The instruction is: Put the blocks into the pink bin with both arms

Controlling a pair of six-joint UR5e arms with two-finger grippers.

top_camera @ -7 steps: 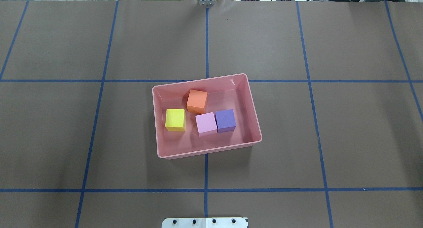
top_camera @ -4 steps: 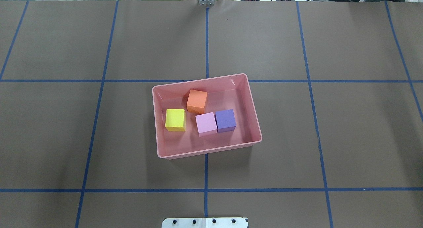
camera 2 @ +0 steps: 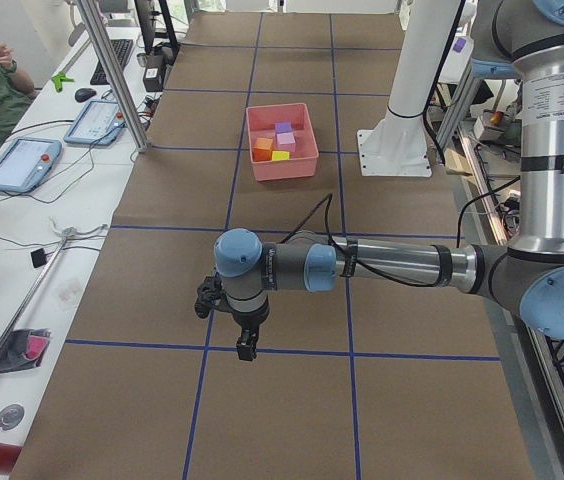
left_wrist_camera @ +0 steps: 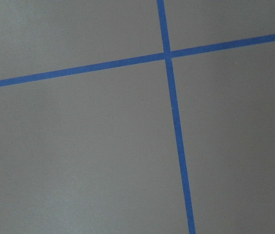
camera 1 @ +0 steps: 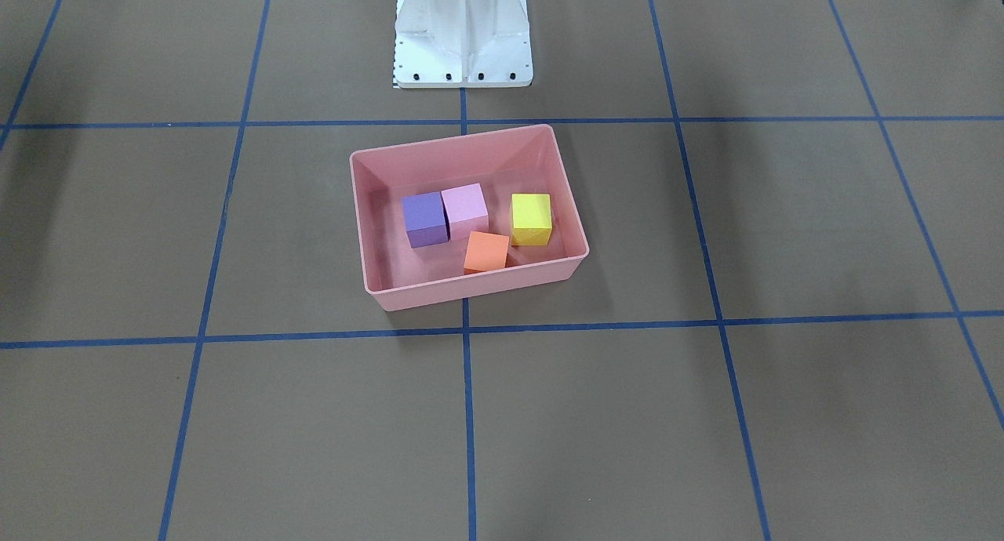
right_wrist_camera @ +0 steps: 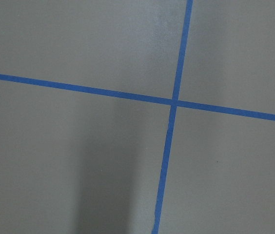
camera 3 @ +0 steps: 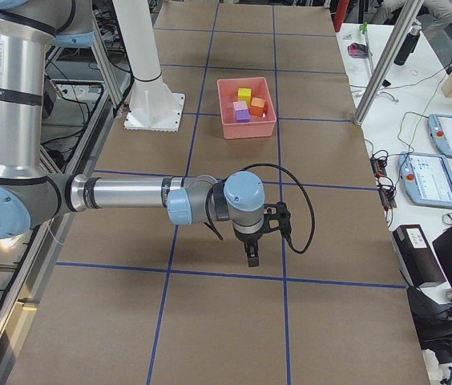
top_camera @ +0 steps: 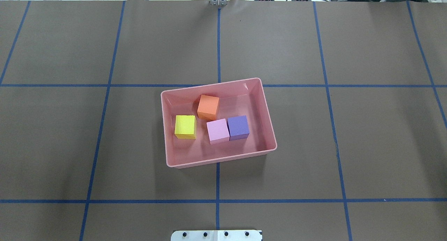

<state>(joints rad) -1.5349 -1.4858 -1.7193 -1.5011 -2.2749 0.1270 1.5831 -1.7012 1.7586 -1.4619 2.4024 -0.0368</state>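
Left jaws and right jaws: only the end cams catch them, can't tell if spread or pressed together. Both point straight down above the table [top_camera: 314, 42]. Left arm [camera 2: 392, 265]: forearm level, reaching out over the left end. Right arm [camera 3: 130, 194]: same pose over the right end. Wrist cams give only blue tape [left_wrist_camera: 169, 53] crossings. Overhead and front: pink bin [top_camera: 195, 148] mid-table, well apart from both jaws, holding yellow block [top_camera: 185, 126], orange block [top_camera: 208, 106], pink block [top_camera: 218, 130] touching purple block [top_camera: 238, 127].
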